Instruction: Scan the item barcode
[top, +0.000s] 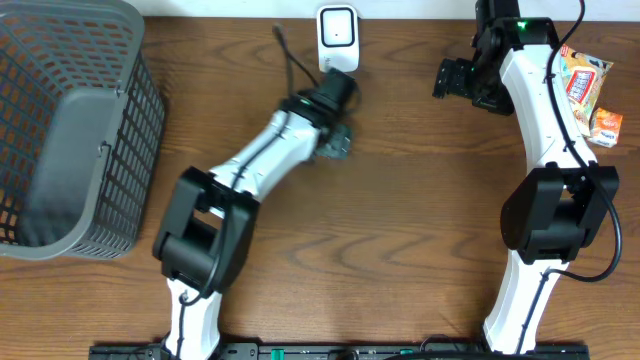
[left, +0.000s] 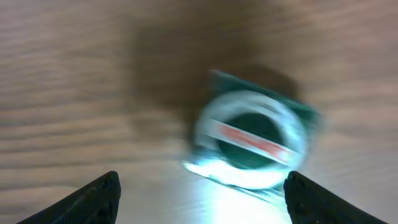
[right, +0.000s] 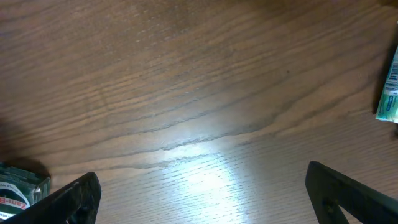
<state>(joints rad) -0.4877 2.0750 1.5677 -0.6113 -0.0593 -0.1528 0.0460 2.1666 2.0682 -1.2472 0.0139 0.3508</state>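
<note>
A: Where's the item?

B: Small green packet (left: 252, 140), flat on the desk (top: 420, 230) just in front of the white scanner (top: 337, 32). It is directly below the left end effector (left: 202, 180).

A: Held?

B: No. The left fingers (left: 99, 199) are spread wide on either side with nothing between them. It looks poised for a top-down pick, and parking the packet near the scanner keeps the carry short.

A: Right side?

B: The right end effector (right: 202, 171) is also fully released, with nothing in it. It hangs over bare wood towards the back right, probably out of the way. Its camera catches the packet's corner at the lower left.

A: Orientation?

B: Printed face up, with a white ring and a red stripe running diagonally from upper left to lower right in the left wrist view. The outline looks near square and the shot is blurry, so I can't call a long axis. No barcode visible, so it likely needs turning towards the scanner.

A: Anything else?

B: Grey basket (top: 70, 130) at far left, snack packs (top: 583, 80) at far right.
</note>
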